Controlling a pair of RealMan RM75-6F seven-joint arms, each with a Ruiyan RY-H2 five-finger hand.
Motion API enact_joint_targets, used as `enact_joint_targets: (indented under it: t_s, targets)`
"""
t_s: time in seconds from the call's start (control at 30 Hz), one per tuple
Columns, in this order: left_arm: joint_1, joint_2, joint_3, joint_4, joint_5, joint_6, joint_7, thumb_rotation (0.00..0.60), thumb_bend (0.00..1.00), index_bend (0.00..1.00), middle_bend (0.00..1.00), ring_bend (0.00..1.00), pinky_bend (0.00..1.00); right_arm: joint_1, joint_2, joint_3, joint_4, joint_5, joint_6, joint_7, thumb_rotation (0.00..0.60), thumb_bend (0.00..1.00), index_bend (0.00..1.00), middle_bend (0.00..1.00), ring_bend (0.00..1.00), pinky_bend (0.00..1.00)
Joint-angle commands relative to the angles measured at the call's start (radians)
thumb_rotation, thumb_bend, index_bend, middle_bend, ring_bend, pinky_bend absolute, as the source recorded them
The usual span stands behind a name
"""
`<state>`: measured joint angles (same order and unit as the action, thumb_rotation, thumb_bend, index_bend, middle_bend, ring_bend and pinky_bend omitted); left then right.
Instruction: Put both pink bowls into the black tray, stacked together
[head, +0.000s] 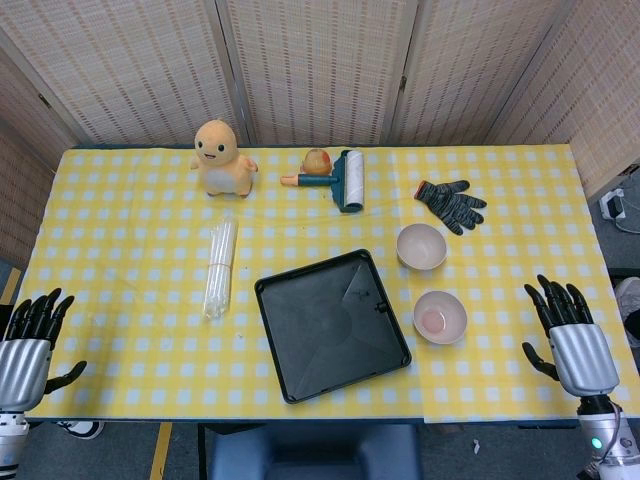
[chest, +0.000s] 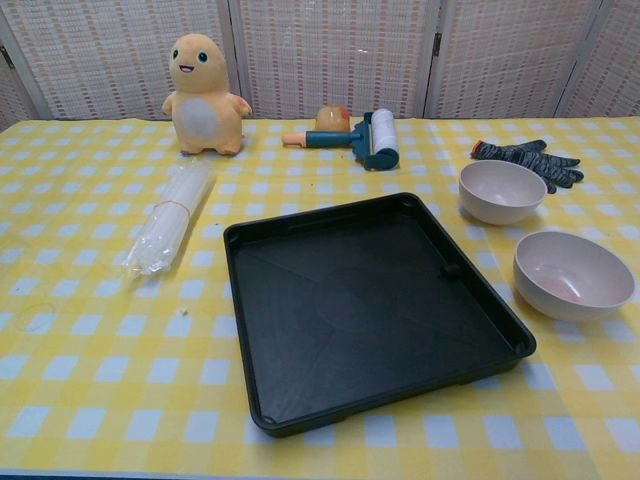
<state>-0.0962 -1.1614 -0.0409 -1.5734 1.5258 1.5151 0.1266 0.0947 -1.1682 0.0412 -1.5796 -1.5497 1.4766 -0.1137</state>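
Observation:
Two pink bowls stand apart on the yellow checked table, right of the black tray (head: 300, 355) (chest: 270, 400). The farther bowl (head: 421, 246) (chest: 501, 191) is upright and empty. The nearer bowl (head: 440, 317) (chest: 572, 274) sits closer to the front edge. Nothing lies in the tray. My left hand (head: 28, 340) hovers at the table's front left corner, fingers spread, holding nothing. My right hand (head: 570, 335) is at the front right, fingers spread, empty, a short way right of the nearer bowl. Neither hand shows in the chest view.
An orange plush toy (head: 222, 158) (chest: 203, 94), a lint roller (head: 345, 178) (chest: 376, 138) and a small orange object (head: 316, 160) stand at the back. A dark glove (head: 450, 204) (chest: 527, 158) lies behind the bowls. A bundle of clear straws (head: 219, 265) (chest: 168, 218) lies left of the tray.

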Motion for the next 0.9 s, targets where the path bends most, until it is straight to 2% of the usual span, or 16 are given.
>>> enact_joint_targets:
  t_s: [0.03,0.23,0.4,0.53,0.67,0.9]
  targets:
    - [0.0,-0.001,-0.001,0.0,-0.001,-0.001,0.001,0.6,0.21,0.0,0.01,0.01,0.0,0.001,0.0,0.0,0.001,0.001,-0.002,0.0,0.6,0.33,0.0,0.0,0.0,0.0]
    - [-0.006,-0.004,-0.003,-0.005,0.001,-0.005,0.0,0.6,0.21,0.0,0.01,0.01,0.0,-0.002,0.007,-0.005,0.01,-0.018,0.011,0.025,0.6,0.33,0.0,0.0,0.0,0.0]
    - [-0.011,-0.007,-0.003,-0.006,0.014,-0.003,-0.01,0.6,0.21,0.0,0.01,0.01,0.0,0.001,-0.004,-0.027,0.055,-0.101,0.047,0.052,0.6,0.33,0.02,0.0,0.0,0.0]
    - [-0.017,-0.005,0.0,-0.001,0.009,-0.019,-0.024,0.6,0.21,0.0,0.01,0.01,0.0,0.024,-0.026,-0.034,0.097,-0.157,0.051,0.064,0.6,0.33,0.17,0.0,0.0,0.0]
    - [-0.014,0.0,-0.002,-0.005,0.01,-0.012,-0.035,0.6,0.21,0.0,0.01,0.01,0.0,0.062,-0.042,-0.052,0.129,-0.202,0.005,0.068,0.6,0.33,0.32,0.0,0.0,0.0]
    - [-0.002,0.017,0.0,-0.018,0.022,0.015,-0.051,0.6,0.21,0.0,0.01,0.01,0.0,0.119,-0.107,-0.053,0.201,-0.19,-0.093,0.06,0.6,0.33,0.44,0.0,0.0,0.0]
